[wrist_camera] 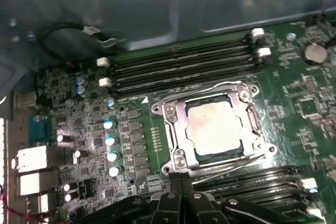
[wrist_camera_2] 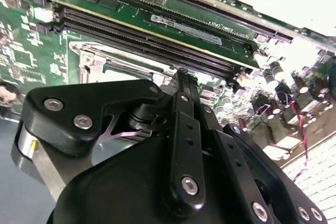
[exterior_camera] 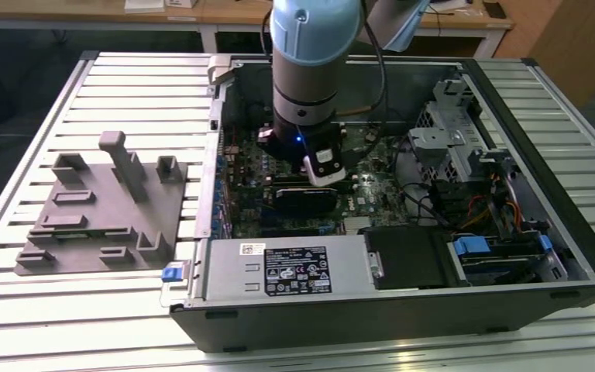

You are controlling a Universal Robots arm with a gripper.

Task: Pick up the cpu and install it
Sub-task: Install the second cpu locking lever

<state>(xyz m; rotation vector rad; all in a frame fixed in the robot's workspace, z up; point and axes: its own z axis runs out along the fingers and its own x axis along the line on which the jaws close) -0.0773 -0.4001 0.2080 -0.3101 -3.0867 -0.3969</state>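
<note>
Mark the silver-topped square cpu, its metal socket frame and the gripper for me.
Silver-topped square cpu (wrist_camera: 214,125), first wrist view: centre of its metal lid.
Metal socket frame (wrist_camera: 176,129), first wrist view: side bar.
Black gripper (wrist_camera: 181,176), first wrist view: fingertips, closed together.

My fingertips (wrist_camera: 181,179) are pressed together just at the edge of the socket frame (wrist_camera: 176,129). The cpu (wrist_camera: 215,126) lies flat inside that frame on the green board (wrist_camera: 294,103), with dark memory slots (wrist_camera: 178,64) running along beyond it.
</note>
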